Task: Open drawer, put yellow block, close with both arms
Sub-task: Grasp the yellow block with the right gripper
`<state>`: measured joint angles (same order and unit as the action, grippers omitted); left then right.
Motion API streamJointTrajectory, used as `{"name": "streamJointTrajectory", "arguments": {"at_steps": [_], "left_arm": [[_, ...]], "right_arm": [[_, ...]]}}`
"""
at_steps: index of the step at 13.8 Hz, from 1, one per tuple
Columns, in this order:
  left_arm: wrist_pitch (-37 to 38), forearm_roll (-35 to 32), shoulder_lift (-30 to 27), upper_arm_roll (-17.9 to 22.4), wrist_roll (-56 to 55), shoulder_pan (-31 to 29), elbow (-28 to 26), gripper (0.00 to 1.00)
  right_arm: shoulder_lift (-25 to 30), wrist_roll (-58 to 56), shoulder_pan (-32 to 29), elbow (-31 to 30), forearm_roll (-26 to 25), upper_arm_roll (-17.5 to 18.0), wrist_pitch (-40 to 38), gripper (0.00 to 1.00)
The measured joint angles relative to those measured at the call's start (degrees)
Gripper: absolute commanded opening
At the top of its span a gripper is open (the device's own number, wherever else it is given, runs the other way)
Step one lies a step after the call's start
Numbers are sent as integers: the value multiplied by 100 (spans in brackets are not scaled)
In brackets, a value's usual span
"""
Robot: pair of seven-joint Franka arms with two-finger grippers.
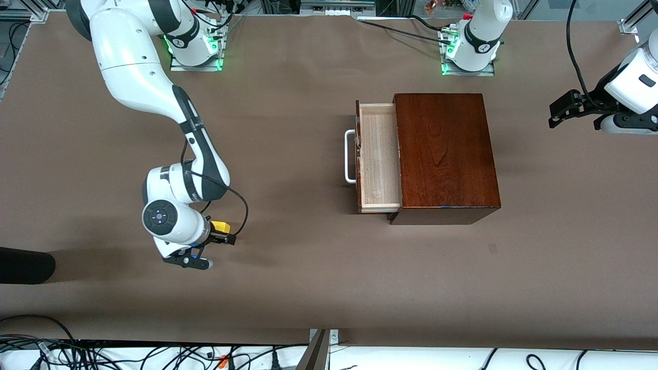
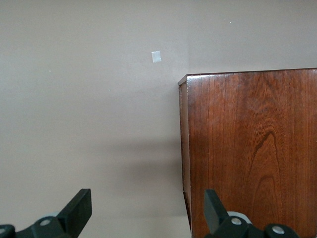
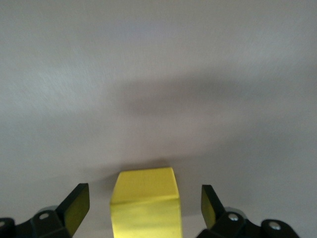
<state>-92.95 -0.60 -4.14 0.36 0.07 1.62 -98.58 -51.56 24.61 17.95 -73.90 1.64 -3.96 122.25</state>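
Note:
The yellow block (image 1: 220,225) lies on the brown table toward the right arm's end. My right gripper (image 1: 221,231) is down around it. In the right wrist view the yellow block (image 3: 146,203) sits between the fingers of the right gripper (image 3: 143,199), which is open with a gap on each side. The drawer (image 1: 379,154) is pulled out of the mahogany box (image 1: 444,154), its pale tray empty and its white handle (image 1: 349,156) facing the right arm's end. My left gripper (image 1: 554,115) waits open in the air off the box's other end, and the left gripper (image 2: 146,206) holds nothing.
A small square mark (image 1: 492,248) on the table lies nearer to the front camera than the box. A dark rounded object (image 1: 25,264) juts in at the right arm's end of the table. Cables (image 1: 154,357) run along the near edge.

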Motion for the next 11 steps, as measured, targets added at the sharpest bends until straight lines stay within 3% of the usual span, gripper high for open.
{"name": "streamJointTrajectory", "arguments": {"at_steps": [1, 2, 4, 5, 6, 11], "left_arm": [[10, 0, 5, 8, 1, -2, 1, 100], [21, 0, 14, 14, 3, -3, 1, 100], [27, 0, 29, 16, 21, 1, 1, 100], [28, 0, 30, 11, 28, 6, 5, 100], [29, 0, 29, 1, 32, 13, 12, 100], [167, 0, 30, -26, 39, 24, 28, 100]], "right_arm": [[0, 0, 36, -99, 0, 0, 3, 100], [-1, 0, 64, -182, 0, 0, 6, 82], [-1, -99, 82, -270, -2, -1, 19, 29], [1, -202, 79, -271, -2, -10, 23, 10], [10, -306, 72, -269, -2, -23, 34, 0], [338, -605, 62, -208, -3, -78, -95, 0]]}}
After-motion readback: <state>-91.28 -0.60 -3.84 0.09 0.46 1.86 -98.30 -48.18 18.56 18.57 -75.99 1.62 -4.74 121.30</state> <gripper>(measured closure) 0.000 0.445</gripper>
